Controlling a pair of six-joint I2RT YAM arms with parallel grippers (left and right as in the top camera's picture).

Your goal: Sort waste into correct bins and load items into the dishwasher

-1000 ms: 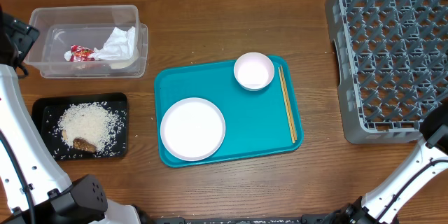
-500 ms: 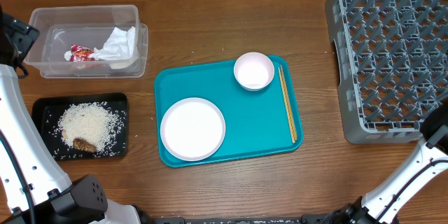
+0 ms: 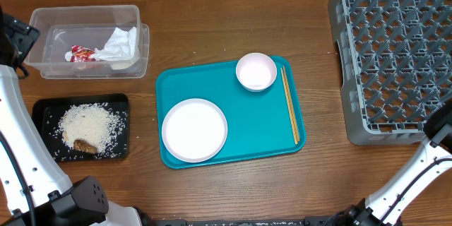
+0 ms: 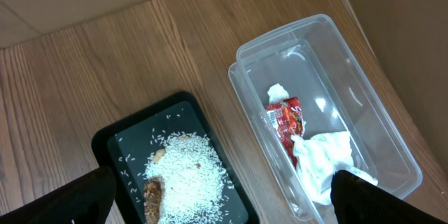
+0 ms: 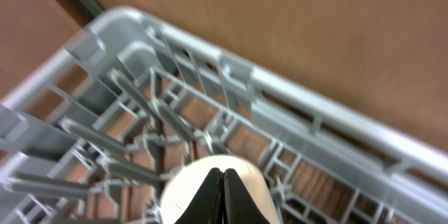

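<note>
The right fingers [image 5: 212, 203] are held shut, empty, over a pale round dish [image 5: 252, 192] lodged in the large grey plastic dish rack [image 5: 91, 42]. The dish could be dragged askew on withdrawal. The left fingers [image 4: 87, 199] are spread wide, empty.

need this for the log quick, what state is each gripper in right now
Left gripper: open wide, holding nothing.
Right gripper: closed, nothing held.

Overhead faces straight down; left wrist shares the tub [image 3: 88, 8] [image 4: 350, 105], right wrist close over rack [image 5: 294, 98].
</note>
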